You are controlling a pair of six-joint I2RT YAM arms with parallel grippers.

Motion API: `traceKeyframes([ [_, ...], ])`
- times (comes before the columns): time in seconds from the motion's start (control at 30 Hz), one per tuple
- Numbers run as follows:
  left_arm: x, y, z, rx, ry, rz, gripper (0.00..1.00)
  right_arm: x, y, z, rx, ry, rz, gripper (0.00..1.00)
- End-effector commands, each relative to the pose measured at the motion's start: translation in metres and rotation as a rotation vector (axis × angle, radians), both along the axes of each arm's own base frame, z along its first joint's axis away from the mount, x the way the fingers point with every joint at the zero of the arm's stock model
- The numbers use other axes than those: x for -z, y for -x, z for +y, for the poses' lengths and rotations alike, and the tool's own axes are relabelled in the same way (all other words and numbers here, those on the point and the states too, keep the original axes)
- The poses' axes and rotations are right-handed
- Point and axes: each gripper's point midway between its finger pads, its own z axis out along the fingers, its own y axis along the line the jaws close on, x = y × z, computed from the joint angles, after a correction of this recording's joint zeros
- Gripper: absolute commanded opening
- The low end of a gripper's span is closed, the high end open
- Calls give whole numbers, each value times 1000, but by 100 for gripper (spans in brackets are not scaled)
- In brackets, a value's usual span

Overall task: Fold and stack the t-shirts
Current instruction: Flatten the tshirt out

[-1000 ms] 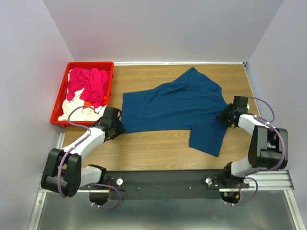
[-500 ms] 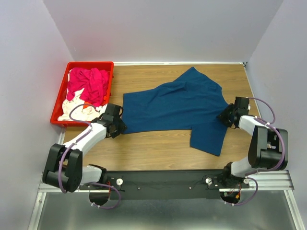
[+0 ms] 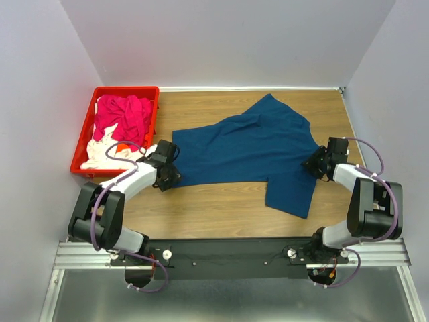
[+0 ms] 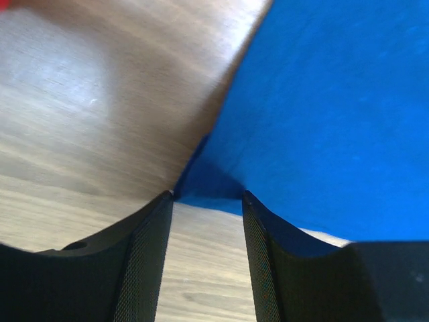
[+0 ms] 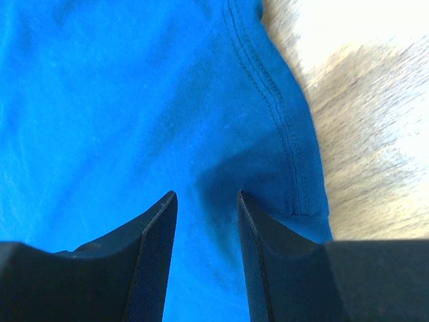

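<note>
A dark blue t-shirt (image 3: 248, 147) lies spread on the wooden table, rumpled toward its far side. My left gripper (image 3: 174, 178) sits low at its near left corner. In the left wrist view the jaws (image 4: 208, 196) stand open with bare wood between them, and the blue corner (image 4: 322, 121) lies just at the fingertips. My right gripper (image 3: 312, 164) rests at the shirt's right edge. Its jaws (image 5: 206, 194) stand open over flat blue cloth (image 5: 100, 100), with a stitched hem (image 5: 281, 121) just to the right. Magenta-pink (image 3: 124, 117), white (image 3: 100, 151) and orange (image 3: 120, 143) t-shirts lie heaped in the crate.
The red plastic crate (image 3: 82, 137) stands at the table's far left corner, close behind my left arm. Walls close in the table on the left, right and far sides. Bare wood (image 3: 221, 208) shows between the shirt and the arm bases.
My left arm has shifted and turned slightly, keeping its gripper at the blue shirt's left corner. The right arm and the shirt have not moved.
</note>
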Motion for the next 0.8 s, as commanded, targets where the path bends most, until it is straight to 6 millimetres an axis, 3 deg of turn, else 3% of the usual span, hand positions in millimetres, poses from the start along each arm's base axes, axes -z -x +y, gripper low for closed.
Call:
traceKeyframes([
  [0.0,12,2,7,-24,-61,42,54,11,18,6,-23,-20,54,49],
  [0.6,26,19,26,-52,-163,138,38,-8,13,10,-44,-26,-10,49],
  [0.7,28,18,25,-38,-167,153,30,-10,13,11,-49,-31,-19,49],
  [0.77,29,17,26,-35,-181,156,19,-11,12,12,-55,-33,-27,49],
])
